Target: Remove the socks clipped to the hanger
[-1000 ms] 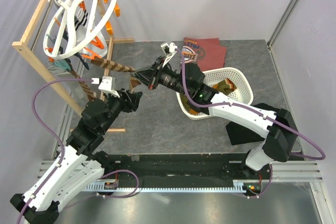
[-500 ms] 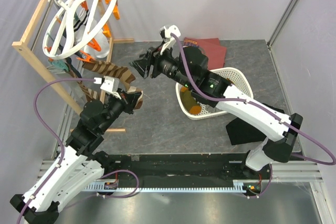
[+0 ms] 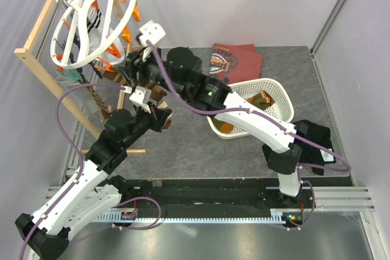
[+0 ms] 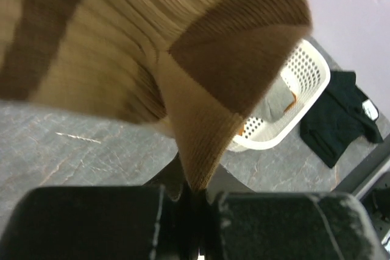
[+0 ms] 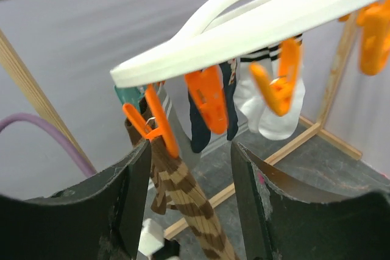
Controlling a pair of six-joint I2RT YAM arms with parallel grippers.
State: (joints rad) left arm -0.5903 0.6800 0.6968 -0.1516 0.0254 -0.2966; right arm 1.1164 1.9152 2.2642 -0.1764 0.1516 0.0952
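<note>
Left jaws pinching one striped sock (image 4: 241, 59), right jaws parted, one hanger (image 5: 256, 27)

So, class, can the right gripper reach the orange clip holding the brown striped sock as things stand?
Probably yes: the right gripper is open, facing the clip on the brown striped sock, nothing between them.

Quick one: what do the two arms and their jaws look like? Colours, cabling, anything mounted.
They match. The left arm and right arm have white link shells with black joint housings. A purple cable loops out beside the left arm, and a second purple cable trails off the right. Each wrist carries a small white camera mount. The jaws are matte black, broad and blocky. No readable markings.
</note>
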